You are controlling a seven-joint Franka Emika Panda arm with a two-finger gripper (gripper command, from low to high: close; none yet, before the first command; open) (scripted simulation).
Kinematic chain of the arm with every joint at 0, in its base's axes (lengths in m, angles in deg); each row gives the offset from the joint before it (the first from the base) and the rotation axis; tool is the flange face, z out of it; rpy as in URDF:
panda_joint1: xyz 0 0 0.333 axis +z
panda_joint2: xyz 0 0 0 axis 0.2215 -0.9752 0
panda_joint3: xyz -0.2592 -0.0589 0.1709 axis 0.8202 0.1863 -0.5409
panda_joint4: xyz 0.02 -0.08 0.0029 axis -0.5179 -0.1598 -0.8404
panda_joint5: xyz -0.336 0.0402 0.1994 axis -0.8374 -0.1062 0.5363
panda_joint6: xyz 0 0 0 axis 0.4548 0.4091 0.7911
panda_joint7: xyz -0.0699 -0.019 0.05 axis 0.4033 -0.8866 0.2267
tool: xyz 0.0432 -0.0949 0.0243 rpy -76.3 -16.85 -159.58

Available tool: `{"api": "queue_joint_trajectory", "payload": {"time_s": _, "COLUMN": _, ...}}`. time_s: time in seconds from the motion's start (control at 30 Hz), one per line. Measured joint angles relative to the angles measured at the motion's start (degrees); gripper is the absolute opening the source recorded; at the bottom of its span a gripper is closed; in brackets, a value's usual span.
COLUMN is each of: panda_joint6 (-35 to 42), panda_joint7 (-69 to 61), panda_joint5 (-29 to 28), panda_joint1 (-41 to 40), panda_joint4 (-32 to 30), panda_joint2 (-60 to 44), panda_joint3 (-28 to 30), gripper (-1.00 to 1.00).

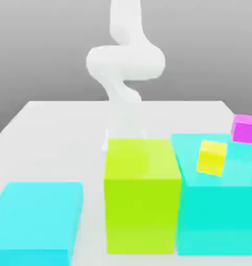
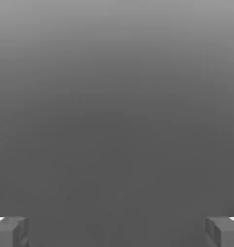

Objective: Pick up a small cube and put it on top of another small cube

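Note:
No small orange cube shows in either view; it is hidden or out of view. In the exterior view the white arm (image 1: 125, 62) stands at the back of the table and rises out of the top of the picture, with the hand out of view. The hand view shows my gripper (image 2: 117, 232) open: one grey fingertip (image 2: 10, 232) and the other far from it, with only plain grey between them.
A tall cyan block (image 1: 219, 208) stands against the lime block on the exterior view's right, with a small yellow cube (image 1: 211, 157) on it. A small magenta cube (image 1: 245, 128) sits behind. A low cyan block (image 1: 37, 221) lies on the left of the white table (image 1: 55, 135).

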Motion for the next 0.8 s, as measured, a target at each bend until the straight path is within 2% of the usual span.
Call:
{"api": "queue_joint_trajectory", "payload": {"time_s": 0.4, "panda_joint6": -3.5, "panda_joint7": -6.8, "panda_joint5": -0.5, "panda_joint1": -2.9, "panda_joint4": 6.8, "panda_joint2": -25.2, "panda_joint3": 6.8, "gripper": 0.00}}
{"api": "queue_joint_trajectory", "payload": {"time_s": 0.8, "panda_joint6": -6.8, "panda_joint7": -18.1, "panda_joint5": 5.6, "panda_joint1": -9.5, "panda_joint4": 13.5, "panda_joint2": -50.4, "panda_joint3": 11.0, "gripper": 0.00}}
